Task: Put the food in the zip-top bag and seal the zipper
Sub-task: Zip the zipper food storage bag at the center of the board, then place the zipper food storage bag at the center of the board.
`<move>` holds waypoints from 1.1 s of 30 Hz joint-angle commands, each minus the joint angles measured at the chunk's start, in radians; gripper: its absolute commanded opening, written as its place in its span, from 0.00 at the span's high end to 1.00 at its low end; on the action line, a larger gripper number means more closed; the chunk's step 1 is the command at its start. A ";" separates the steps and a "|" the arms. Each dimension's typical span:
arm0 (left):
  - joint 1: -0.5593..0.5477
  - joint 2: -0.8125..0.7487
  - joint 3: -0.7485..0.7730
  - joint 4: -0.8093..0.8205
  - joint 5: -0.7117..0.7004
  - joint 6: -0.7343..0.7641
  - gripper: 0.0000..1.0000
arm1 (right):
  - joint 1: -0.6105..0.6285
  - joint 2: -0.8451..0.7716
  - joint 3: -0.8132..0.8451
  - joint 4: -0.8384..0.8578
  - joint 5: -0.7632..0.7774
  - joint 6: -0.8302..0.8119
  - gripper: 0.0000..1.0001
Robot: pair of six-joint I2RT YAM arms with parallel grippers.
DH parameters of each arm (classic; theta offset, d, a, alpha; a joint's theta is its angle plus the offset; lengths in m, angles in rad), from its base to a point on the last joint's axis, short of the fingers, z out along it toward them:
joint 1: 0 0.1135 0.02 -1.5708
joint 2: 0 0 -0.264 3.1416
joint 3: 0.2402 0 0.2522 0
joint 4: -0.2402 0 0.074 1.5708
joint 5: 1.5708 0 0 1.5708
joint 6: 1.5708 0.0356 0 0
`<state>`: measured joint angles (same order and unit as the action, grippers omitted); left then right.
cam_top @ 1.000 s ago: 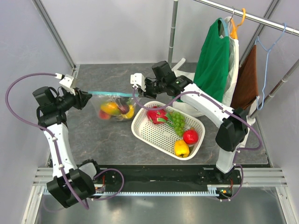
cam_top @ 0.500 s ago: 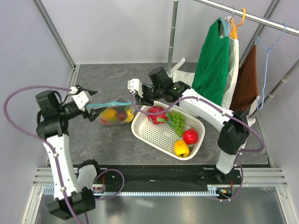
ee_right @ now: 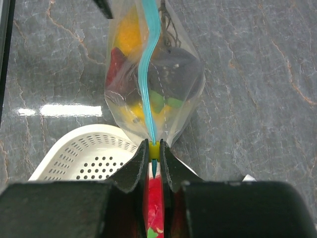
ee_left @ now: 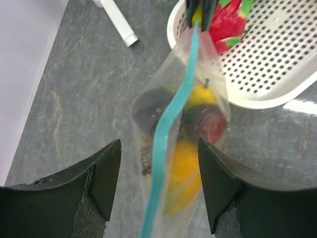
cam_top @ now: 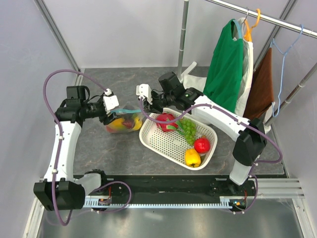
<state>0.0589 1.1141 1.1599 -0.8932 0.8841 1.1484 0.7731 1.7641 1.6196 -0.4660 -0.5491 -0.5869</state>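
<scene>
I see a white basket (cam_top: 166, 141) full of little holes sitting on the grey, stone-look table (cam_top: 114, 148), a bit right of the middle. At the far right a metal rail (cam_top: 277, 21) holds clothes: a green shirt (cam_top: 225, 64), something white (cam_top: 246, 74) just behind it, an orange hanger (cam_top: 253, 22) poking up above them, and a brown cloth (cam_top: 261, 87) next to a thin blue hanger (cam_top: 283, 74). A shiny pole (cam_top: 183, 29) stands up at the far side, with a white bar (cam_top: 188, 72) lying near its foot.
</scene>
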 commanded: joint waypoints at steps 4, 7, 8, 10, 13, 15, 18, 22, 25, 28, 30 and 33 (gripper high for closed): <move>-0.037 0.052 0.043 -0.012 -0.045 0.122 0.34 | 0.003 -0.060 -0.006 0.047 -0.031 0.004 1.00; -0.085 0.055 0.038 -0.012 -0.073 0.113 0.42 | 0.005 -0.063 -0.010 0.050 -0.037 0.006 1.00; -0.091 0.061 0.040 -0.012 -0.091 0.105 0.44 | 0.003 -0.063 -0.010 0.052 -0.037 0.002 1.00; -0.108 0.079 0.052 -0.010 -0.111 0.093 0.47 | 0.002 -0.061 -0.009 0.052 -0.037 0.001 1.00; -0.111 0.089 0.058 -0.010 -0.111 0.086 0.47 | 0.005 -0.061 -0.009 0.053 -0.035 -0.002 1.00; -0.119 0.090 0.055 -0.009 -0.116 0.088 0.48 | 0.005 -0.058 -0.004 0.053 -0.035 -0.002 1.00; -0.119 0.096 0.061 -0.012 -0.142 0.080 0.52 | 0.003 -0.058 -0.007 0.055 -0.029 -0.005 1.00; -0.119 0.089 0.070 -0.026 -0.168 0.073 0.65 | 0.005 -0.064 -0.015 0.055 -0.025 -0.016 1.00; -0.119 0.075 0.087 -0.061 -0.143 0.074 0.82 | 0.005 -0.060 -0.017 0.055 -0.017 -0.017 1.00; -0.119 0.059 0.098 -0.090 -0.125 0.077 0.98 | 0.005 -0.057 -0.017 0.056 -0.015 -0.018 1.00; -0.119 0.046 0.095 -0.095 -0.122 0.079 0.98 | 0.003 -0.055 -0.015 0.056 -0.014 -0.014 1.00; -0.119 0.049 0.098 -0.099 -0.129 0.070 0.98 | 0.006 -0.055 -0.015 0.056 -0.011 -0.014 1.00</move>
<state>-0.0547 1.1835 1.2186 -0.9634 0.7361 1.2129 0.7750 1.7527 1.6016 -0.4549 -0.5484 -0.5976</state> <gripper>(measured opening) 0.030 0.153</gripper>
